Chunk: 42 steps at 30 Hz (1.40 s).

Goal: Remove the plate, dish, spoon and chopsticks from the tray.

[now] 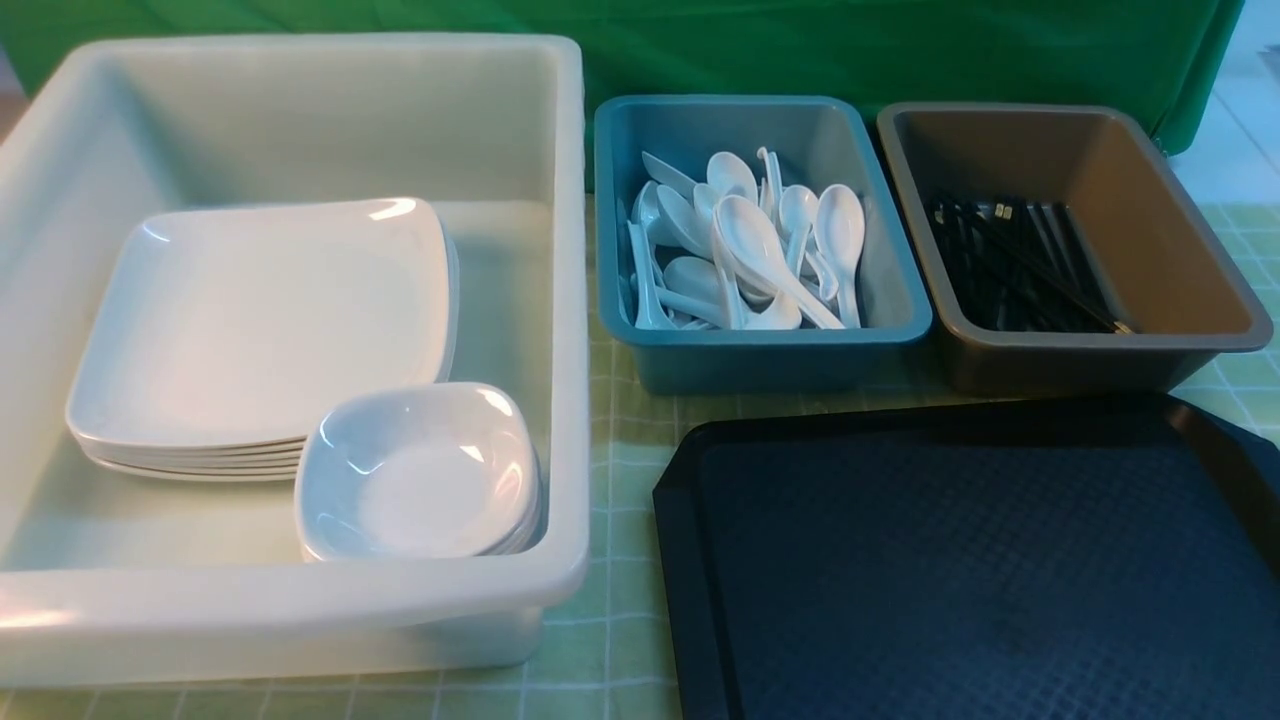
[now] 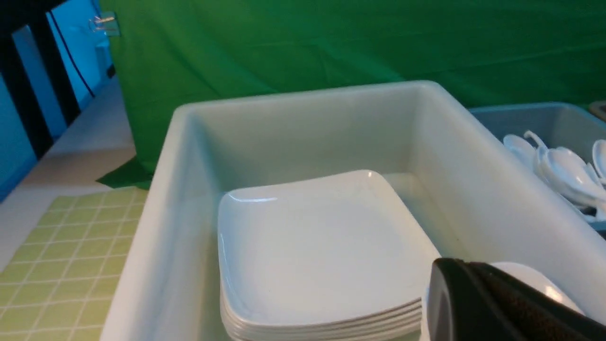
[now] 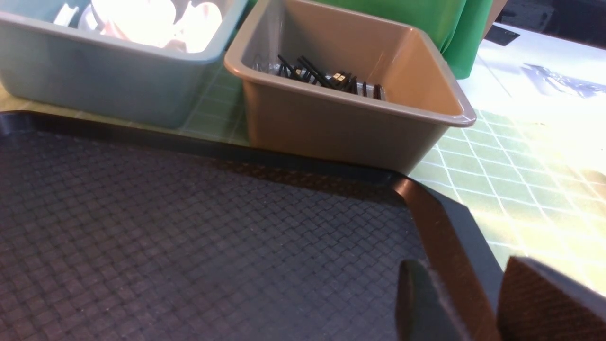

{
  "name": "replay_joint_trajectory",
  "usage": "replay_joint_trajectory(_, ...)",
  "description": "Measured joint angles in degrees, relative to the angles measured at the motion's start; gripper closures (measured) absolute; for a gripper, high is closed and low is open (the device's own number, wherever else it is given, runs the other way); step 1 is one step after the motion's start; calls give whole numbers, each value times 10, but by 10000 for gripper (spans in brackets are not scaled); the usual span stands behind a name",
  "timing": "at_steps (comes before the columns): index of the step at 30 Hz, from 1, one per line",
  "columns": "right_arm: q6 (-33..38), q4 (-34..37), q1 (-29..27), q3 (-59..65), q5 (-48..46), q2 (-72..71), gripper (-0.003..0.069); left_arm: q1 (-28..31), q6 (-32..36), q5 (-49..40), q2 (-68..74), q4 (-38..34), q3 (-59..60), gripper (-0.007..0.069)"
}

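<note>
Resting on the checked green worktop [image 1: 620, 640], the black tray [image 1: 975, 570] lies bare in front of me, its waffle surface carrying nothing. My right claw [image 3: 492, 308] hangs over the tray's clipped corner on my right side, its two pads apart with nothing between them. My left claw [image 2: 478, 303] sits above the big white tub [image 1: 560, 300], pads pressed together and gripping nothing. Inside that tub the plate [image 1: 260, 320] tops a stack of square plates, and a small deep dish [image 1: 420, 470] tops a stack just beside it, nearer to me. White spoons [image 1: 760, 245] fill the blue tub [image 1: 760, 355] behind the tray. Black chopsticks [image 1: 1020, 265] lie in the brown tub [image 1: 1180, 300], right next to the blue one.
</note>
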<state>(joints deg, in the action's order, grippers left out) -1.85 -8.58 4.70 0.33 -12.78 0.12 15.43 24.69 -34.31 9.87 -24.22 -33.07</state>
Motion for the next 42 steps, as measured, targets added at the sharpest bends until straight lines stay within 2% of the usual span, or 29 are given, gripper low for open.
replay_joint_trajectory(3, 0, 0, 0, 0, 0, 0, 421, -2, -26, 64, -13, 1, 47, 633)
replay_joint_trajectory(8, 0, 0, 0, 0, 0, 0, 420, -42, -139, 146, -76, 85, 167, 627)
replay_joint_trajectory(14, 0, 0, 0, 0, 0, 0, 419, -105, -201, 184, -97, 150, 281, 626)
replay_joint_trajectory(22, 0, 0, 0, 0, 0, 0, 419, -157, -214, 205, -97, 176, 333, 626)
replay_joint_trajectory(42, 0, 0, 0, 0, 0, 0, 419, -159, -208, 214, -97, 179, 334, 623)
